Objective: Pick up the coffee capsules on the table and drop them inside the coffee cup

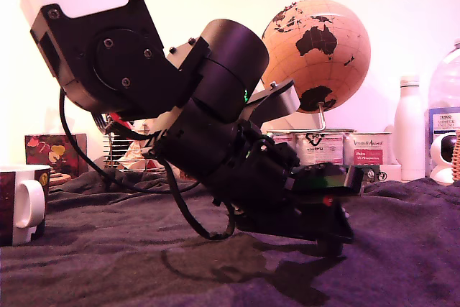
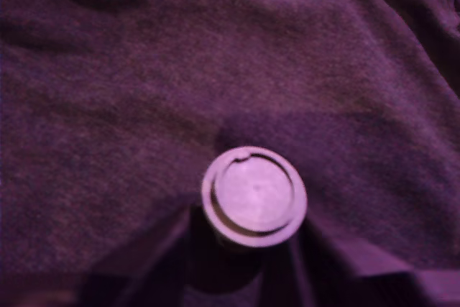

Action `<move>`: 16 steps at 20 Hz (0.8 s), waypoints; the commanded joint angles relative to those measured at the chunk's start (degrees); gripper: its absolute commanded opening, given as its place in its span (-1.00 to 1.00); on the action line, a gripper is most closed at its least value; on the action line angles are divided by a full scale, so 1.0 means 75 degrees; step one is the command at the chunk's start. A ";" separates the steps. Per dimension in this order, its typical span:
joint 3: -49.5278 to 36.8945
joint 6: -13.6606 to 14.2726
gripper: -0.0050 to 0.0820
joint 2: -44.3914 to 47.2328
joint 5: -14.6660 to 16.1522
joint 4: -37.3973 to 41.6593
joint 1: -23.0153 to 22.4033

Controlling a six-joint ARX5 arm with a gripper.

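Wrist view: capsule (image 2: 254,197) on open table (image 2: 108,91)

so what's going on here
The robot arm is bent low over the cloth-covered table, gripper down at the surface. The wrist view shows the coffee capsule between its jaws, though whether they have closed on it is unclear. The coffee cup stands at the exterior view's far left.

Item count, both views
1 coffee capsule (image 2: 254,196), 1 coffee cup (image 1: 21,203), 1 globe (image 1: 316,52), 3 round tins (image 1: 316,149) (one partly hidden), 1 white bottle (image 1: 410,131), 1 clear bottle (image 1: 445,88), 1 patterned box (image 1: 54,152), 1 table (image 1: 108,264)
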 commanded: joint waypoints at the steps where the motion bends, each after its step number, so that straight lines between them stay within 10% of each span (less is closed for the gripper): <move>1: 0.0052 -0.0032 -0.27 0.0189 0.0017 0.0067 -0.0029; 16: 0.0052 0.0248 -0.40 -0.0006 0.0554 0.0227 -0.0012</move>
